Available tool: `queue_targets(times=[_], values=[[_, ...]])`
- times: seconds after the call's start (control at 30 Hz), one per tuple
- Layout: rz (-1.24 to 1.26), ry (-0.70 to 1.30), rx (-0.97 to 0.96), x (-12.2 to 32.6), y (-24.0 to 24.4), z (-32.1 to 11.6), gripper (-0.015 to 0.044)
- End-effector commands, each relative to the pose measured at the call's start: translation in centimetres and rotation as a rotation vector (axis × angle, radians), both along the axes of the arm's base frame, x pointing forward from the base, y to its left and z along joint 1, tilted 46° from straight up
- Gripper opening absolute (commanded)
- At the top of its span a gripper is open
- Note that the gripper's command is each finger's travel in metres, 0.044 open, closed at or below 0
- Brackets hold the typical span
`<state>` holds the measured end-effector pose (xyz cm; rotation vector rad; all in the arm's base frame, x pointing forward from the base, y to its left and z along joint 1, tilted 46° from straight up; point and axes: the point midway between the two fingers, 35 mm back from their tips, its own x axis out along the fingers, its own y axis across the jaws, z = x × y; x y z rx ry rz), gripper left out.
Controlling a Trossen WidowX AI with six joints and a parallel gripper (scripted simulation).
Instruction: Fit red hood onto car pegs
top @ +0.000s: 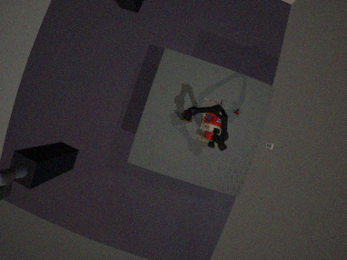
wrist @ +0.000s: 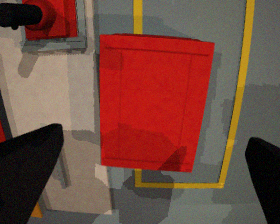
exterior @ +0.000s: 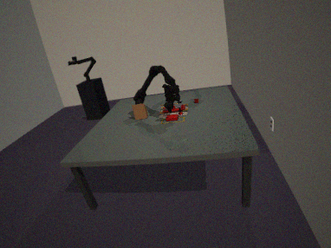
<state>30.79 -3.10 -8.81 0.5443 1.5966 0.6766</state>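
Note:
The red hood lies on the table, flat roof up, across one line of a yellow outline; its corner holes are not visible. The car and jig are beside it, red and pale, in the top view. In the wrist view, a pale surface stands left of the hood, with a red part in a grey surround at upper left. Pegs cannot be made out. My gripper is open and empty above the hood, one finger over the pale surface, the other beyond the hood's right side.
A yellow outline runs around the hood's area. An orange block stands near the arm's base. A small red object lies beyond the car. A black cylinder juts over the red part at upper left in the wrist view.

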Motion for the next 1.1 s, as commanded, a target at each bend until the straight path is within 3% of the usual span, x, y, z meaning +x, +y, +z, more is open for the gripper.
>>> queue_targets(times=[0.0,1.07], values=[[-0.005,0.008,0.004,-0.2,0.3,-0.3,0.044],[-0.005,0.008,0.006,-0.8,2.2,-2.0,0.044]])
